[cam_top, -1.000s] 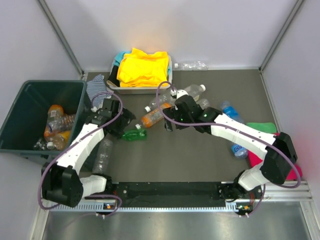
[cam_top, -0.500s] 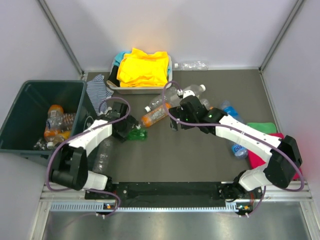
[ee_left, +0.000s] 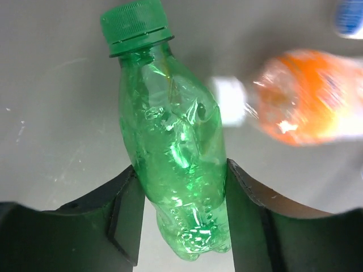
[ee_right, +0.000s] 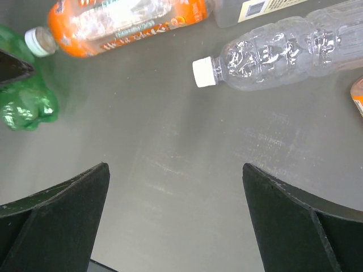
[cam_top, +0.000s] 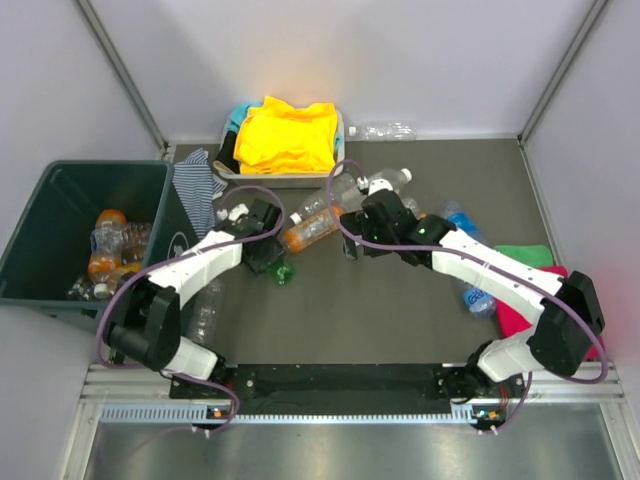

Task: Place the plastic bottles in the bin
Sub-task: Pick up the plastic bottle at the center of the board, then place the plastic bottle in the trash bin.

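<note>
A crushed green bottle with a green cap lies on the grey table, and my left gripper is shut on its lower body, one finger pressing each side. From above, the left gripper covers most of that green bottle. An orange bottle lies just beyond it. My right gripper hangs open over bare table, with the orange bottle and a clear bottle ahead of it. The dark green bin stands at the left with several bottles inside.
A white tray of yellow cloth sits at the back, a striped cloth beside it. More bottles lie loose: a clear bottle by the left arm, a blue-labelled bottle right, another clear bottle at the back wall. Green cloth lies far right.
My left gripper has swung right over the green bottle and closed its jaws onto it. The right arm shifted slightly right and stayed open.
</note>
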You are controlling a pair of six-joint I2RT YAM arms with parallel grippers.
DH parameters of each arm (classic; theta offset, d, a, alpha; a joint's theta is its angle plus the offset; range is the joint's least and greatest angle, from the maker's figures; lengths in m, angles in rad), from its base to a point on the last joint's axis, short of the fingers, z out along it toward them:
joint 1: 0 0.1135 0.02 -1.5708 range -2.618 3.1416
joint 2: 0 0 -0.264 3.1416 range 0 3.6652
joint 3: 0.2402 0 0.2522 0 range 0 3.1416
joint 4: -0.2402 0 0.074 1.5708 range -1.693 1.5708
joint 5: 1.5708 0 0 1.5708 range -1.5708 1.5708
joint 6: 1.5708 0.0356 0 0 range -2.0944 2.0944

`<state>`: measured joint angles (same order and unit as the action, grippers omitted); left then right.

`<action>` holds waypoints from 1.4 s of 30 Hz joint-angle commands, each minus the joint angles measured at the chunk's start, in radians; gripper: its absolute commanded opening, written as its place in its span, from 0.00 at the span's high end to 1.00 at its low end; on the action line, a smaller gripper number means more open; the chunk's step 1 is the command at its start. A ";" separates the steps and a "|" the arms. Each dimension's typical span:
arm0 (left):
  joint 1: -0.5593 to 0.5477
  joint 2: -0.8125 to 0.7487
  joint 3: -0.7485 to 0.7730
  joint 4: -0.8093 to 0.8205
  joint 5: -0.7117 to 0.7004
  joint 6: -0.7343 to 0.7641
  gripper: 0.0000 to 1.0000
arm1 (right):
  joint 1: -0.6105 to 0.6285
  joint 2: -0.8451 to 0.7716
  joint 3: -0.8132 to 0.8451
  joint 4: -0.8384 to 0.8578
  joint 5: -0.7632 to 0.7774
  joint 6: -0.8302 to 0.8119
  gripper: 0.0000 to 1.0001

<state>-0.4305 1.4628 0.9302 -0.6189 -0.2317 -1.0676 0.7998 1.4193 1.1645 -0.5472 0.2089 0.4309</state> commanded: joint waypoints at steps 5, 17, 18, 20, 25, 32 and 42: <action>-0.071 -0.087 0.366 -0.195 -0.228 0.225 0.75 | -0.028 -0.051 0.024 0.012 0.024 0.011 0.01; 0.005 -0.045 0.998 -0.372 -0.681 0.598 0.69 | -0.040 -0.072 0.047 0.010 0.027 0.022 0.01; 0.030 -0.070 1.006 -0.358 -0.682 0.615 0.68 | -0.042 -0.074 0.047 0.012 0.024 0.022 0.01; 0.116 -0.097 1.006 -0.323 -0.678 0.661 0.67 | -0.042 -0.072 0.052 0.027 0.012 0.023 0.01; 0.226 -0.145 1.055 -0.308 -0.771 0.767 0.62 | -0.042 -0.042 0.092 0.038 -0.037 0.022 0.01; 0.251 -0.290 0.891 -0.233 -0.937 0.805 0.02 | -0.042 0.015 0.138 0.055 -0.143 0.018 0.01; 0.251 -0.328 0.917 -0.364 -0.744 0.718 0.01 | 0.019 0.162 0.211 0.107 -0.327 0.137 0.01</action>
<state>-0.1841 1.1385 1.8252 -0.9474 -1.0870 -0.3130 0.7807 1.5204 1.3018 -0.5064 -0.0151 0.4999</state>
